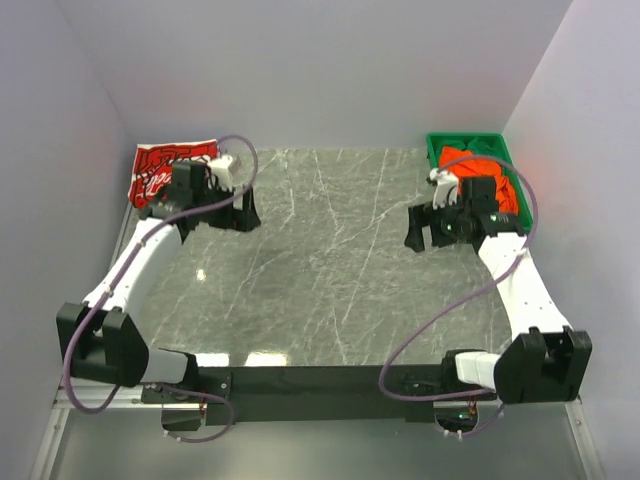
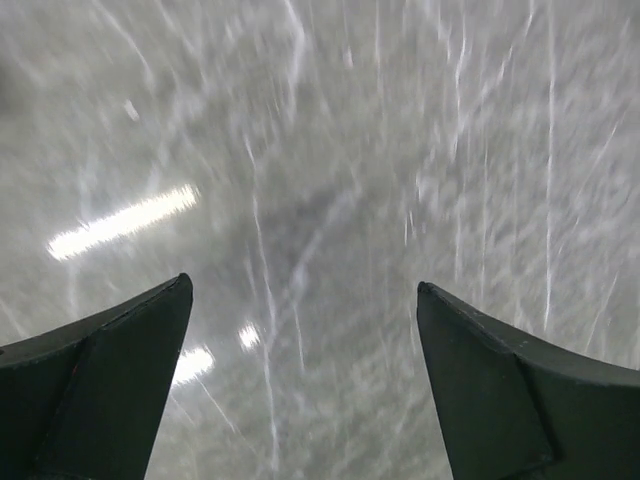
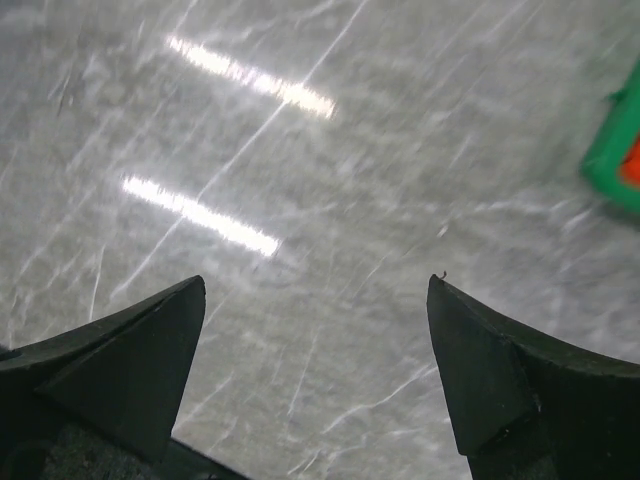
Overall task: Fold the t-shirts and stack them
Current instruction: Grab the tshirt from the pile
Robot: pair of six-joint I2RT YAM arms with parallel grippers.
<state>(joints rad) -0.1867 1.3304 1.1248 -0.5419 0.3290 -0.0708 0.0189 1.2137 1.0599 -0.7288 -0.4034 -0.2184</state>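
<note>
The red t-shirt with white print (image 1: 165, 166) lies folded at the table's far left corner. The orange t-shirt (image 1: 490, 172) lies bunched in the green tray (image 1: 440, 143) at the far right. My left gripper (image 1: 247, 211) is open and empty over bare marble, just right of the red shirt. In the left wrist view (image 2: 304, 283) only blurred marble shows between the fingers. My right gripper (image 1: 419, 232) is open and empty over marble, left of the tray. In the right wrist view (image 3: 316, 281) the tray's corner (image 3: 612, 160) shows at the right edge.
The grey marble table (image 1: 330, 260) is walled in by pale panels at the left, back and right. Purple cables loop from both arms. The arm bases and a black rail sit along the near edge.
</note>
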